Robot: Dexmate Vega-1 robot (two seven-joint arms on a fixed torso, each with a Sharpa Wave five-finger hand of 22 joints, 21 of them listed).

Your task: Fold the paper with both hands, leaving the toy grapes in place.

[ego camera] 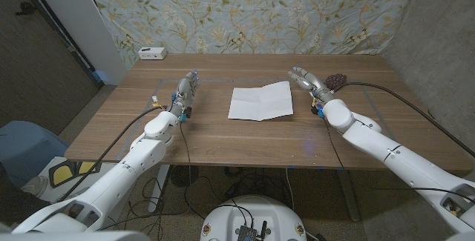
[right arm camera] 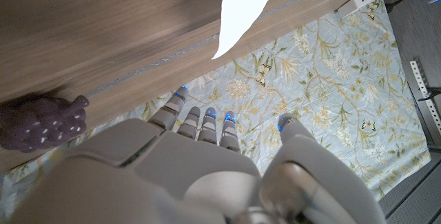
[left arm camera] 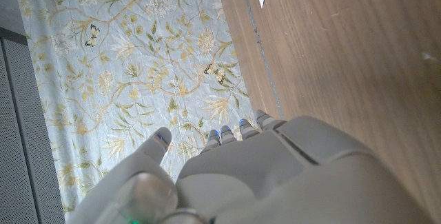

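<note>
The paper (ego camera: 260,101) lies creased but unfolded at the table's (ego camera: 223,141) centre; both hands flank it empty: the left hand (ego camera: 185,93) at nine o'clock, the right hand (ego camera: 309,81) at three, fingers loose, the grapes (ego camera: 336,81) undisturbed just beyond it.

paper (ego camera: 260,101): white, unfolded, mid-table | toy grapes (ego camera: 337,82): purple, right of paper

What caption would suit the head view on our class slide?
Two open robot hands, left hand and right hand, flank an unfolded white paper on a wooden table, toy grapes beside the right.
</note>
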